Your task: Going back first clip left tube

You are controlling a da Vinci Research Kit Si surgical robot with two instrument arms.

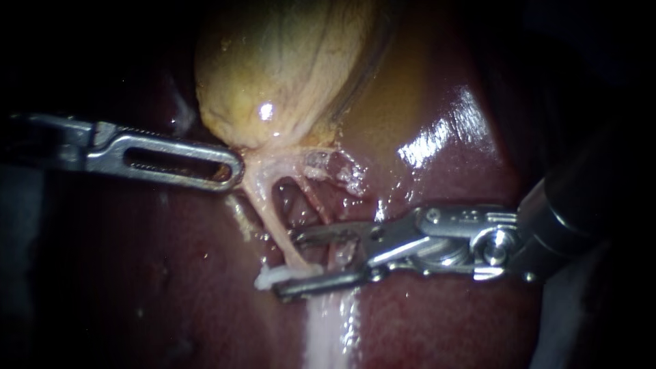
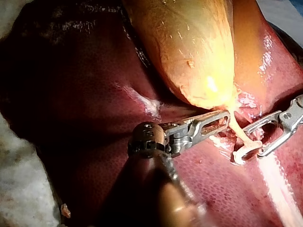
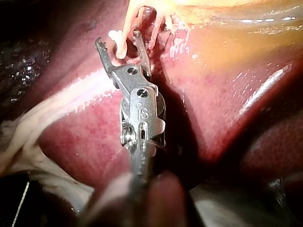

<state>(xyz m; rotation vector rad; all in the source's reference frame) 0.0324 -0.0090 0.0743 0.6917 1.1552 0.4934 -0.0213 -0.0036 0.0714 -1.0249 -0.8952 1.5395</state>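
Note:
The yellowish gallbladder (image 1: pixel 287 68) lies on the dark red liver (image 1: pixel 444 307). From its neck the pale left tube (image 1: pixel 270 212) runs down to a white clip (image 1: pixel 268 278) at its lower end. My right instrument (image 1: pixel 287 263) has its jaws open, one on each side of the tube just above the clip, and holds nothing. In the right wrist view the tube (image 3: pixel 124 38) stands between those open jaws (image 3: pixel 118 40). My left instrument (image 1: pixel 232 167) is shut on the tissue at the gallbladder's neck, seen also in the left wrist view (image 2: pixel 222 118).
A second pale strand, the right tube (image 1: pixel 318 205), runs beside the left tube with a dark window between them. Frayed pale tissue (image 1: pixel 342 171) hangs under the gallbladder. A whitish band (image 1: pixel 328 328) crosses the liver below the clip.

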